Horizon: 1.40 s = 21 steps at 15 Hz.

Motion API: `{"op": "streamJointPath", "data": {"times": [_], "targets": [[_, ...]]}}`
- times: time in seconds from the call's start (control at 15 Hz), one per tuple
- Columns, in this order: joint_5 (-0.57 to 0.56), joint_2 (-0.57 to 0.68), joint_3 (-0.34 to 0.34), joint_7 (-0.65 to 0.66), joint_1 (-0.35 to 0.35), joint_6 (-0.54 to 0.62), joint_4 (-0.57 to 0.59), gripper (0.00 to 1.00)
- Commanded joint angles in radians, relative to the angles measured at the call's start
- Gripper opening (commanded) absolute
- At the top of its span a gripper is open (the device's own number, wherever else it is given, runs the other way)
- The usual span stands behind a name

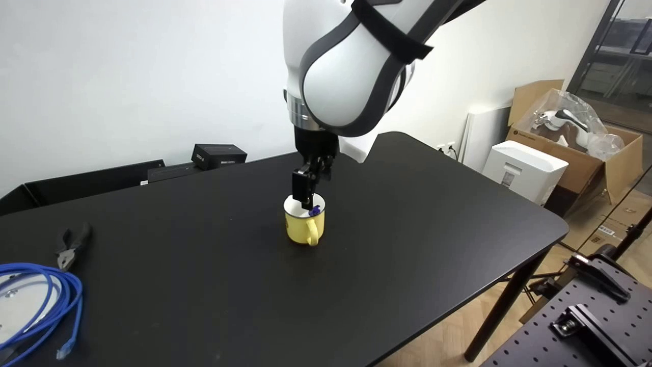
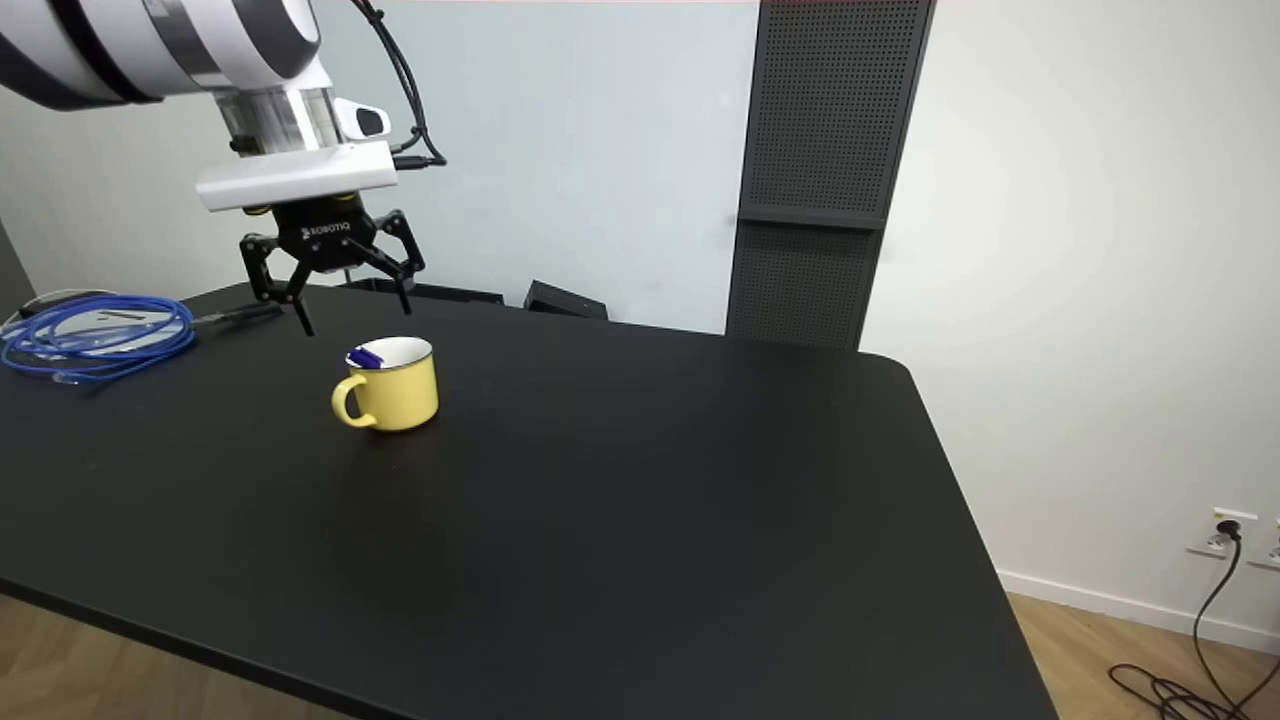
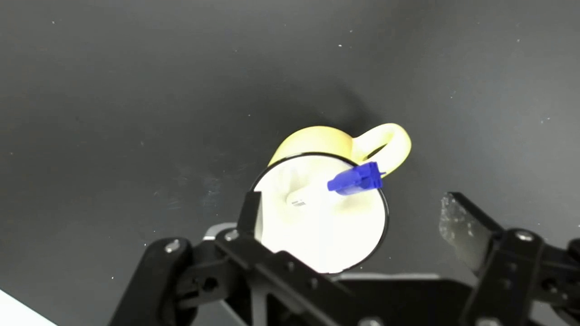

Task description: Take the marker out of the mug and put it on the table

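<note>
Your black two-fingered gripper (image 2: pixel 358 320) stands spread wide, above the squat yellow mug (image 2: pixel 402 395).
The slim white, dark-blue-capped marker (image 3: pixel 346 181) is tilted inside it, capped end at the handle-side rim; mug upright on the matte black table (image 2: pixel 700 520), coiled blue cable (image 1: pixel 65 300) well apart, to the left.

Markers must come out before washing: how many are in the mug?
1: the marker, leaning in the mug, its blue end by the handle. Glare in the wrist view could hide another.

Blk table (image 1: pixel 407 239) w/ ylw mug (image 1: pixel 300 227) upright, pliers (image 1: pixel 70 251) nr blue cable coil (image 1: pixel 65 298) partly over white obj (image 1: pixel 23 306).
</note>
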Motion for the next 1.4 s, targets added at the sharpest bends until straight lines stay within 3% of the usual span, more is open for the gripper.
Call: {"op": "streamJointPath", "data": {"times": [0.0, 0.8, 0.87, 1.0, 1.33], "targets": [[-0.023, 0.024, -0.011, 0.023, 0.005, -0.011, 0.016, 1.00], [-0.041, 0.043, -0.010, 0.014, 0.012, -0.027, 0.011, 1.00], [-0.034, 0.040, -0.007, 0.011, 0.010, -0.027, 0.005, 0.75], [-0.030, 0.037, -0.005, 0.009, 0.010, -0.028, -0.001, 0.68], [-0.031, 0.036, -0.007, 0.012, 0.009, -0.029, -0.005, 0.33]]}}
